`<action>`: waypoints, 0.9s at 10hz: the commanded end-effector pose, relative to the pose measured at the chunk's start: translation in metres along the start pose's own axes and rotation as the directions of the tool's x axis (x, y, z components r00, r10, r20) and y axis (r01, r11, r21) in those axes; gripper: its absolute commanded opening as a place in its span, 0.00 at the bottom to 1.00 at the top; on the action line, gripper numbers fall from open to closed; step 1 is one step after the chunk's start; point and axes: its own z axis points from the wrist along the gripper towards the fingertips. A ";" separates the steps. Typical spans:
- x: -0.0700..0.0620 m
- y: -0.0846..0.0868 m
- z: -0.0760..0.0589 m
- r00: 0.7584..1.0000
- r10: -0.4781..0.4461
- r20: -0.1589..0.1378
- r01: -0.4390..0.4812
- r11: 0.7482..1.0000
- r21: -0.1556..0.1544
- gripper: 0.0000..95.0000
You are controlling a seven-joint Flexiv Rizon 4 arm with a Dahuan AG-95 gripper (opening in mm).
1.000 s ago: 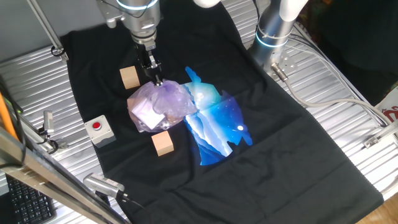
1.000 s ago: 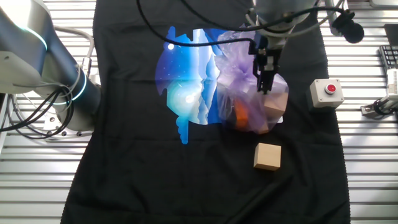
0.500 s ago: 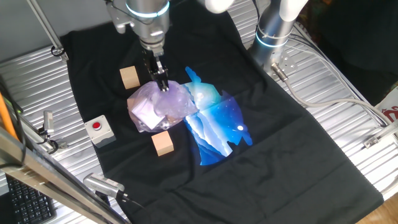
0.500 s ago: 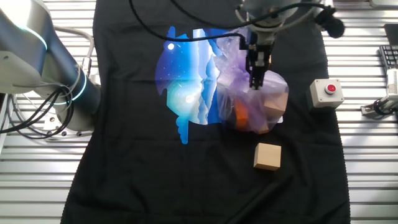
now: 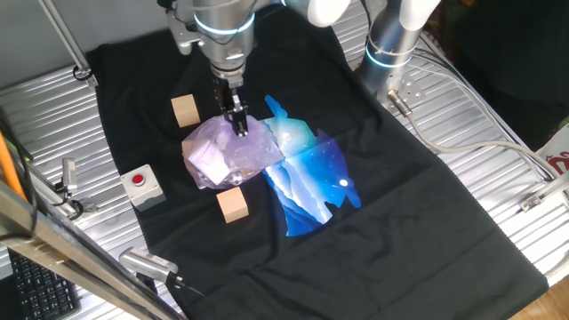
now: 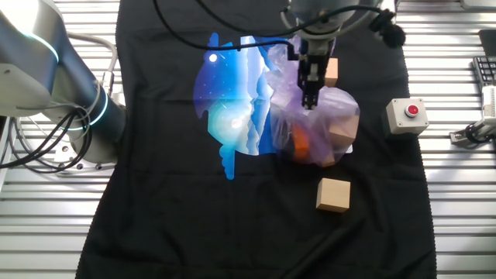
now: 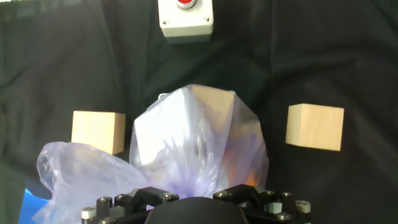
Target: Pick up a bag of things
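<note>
The bag of things (image 5: 222,156) is a pale purple, wrinkly plastic bag lying on the black cloth, with tan, white and orange blocks showing through. It also shows in the other fixed view (image 6: 319,128) and fills the middle of the hand view (image 7: 193,134). My gripper (image 5: 238,126) stands upright over the bag's top, with its fingers close together in the gathered plastic (image 6: 308,98). In the hand view the plastic's creases run together between the jaws (image 7: 198,190).
Two bare tan wooden cubes flank the bag, one (image 5: 185,111) beyond it and one (image 5: 233,204) in front of it. A grey box with a red button (image 5: 142,185) sits left of it. The blue-and-white print (image 5: 311,178) lies to its right. A second arm's base (image 5: 391,40) stands at the back.
My gripper has moved from the bag's edge near the far cube towards the bag's middle. The bag and cubes lie where they were.
</note>
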 end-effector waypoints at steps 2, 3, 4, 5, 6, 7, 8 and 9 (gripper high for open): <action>0.005 -0.002 0.002 1.000 0.007 0.005 -0.007 1.000 0.000 1.00; 0.006 -0.002 0.002 1.000 0.008 0.007 -0.008 1.000 0.000 1.00; 0.009 -0.002 0.004 1.000 0.014 0.009 -0.013 1.000 -0.004 1.00; 0.010 -0.002 0.004 1.000 0.015 0.010 -0.015 1.000 -0.004 1.00; 0.010 -0.002 0.004 1.000 0.018 0.012 -0.018 1.000 -0.004 1.00; 0.010 -0.001 0.005 1.000 0.021 0.014 -0.021 1.000 -0.005 1.00; 0.010 0.002 0.006 0.999 0.030 0.014 -0.030 1.000 -0.006 1.00; 0.010 0.005 0.008 0.999 0.036 0.017 -0.036 0.999 -0.006 1.00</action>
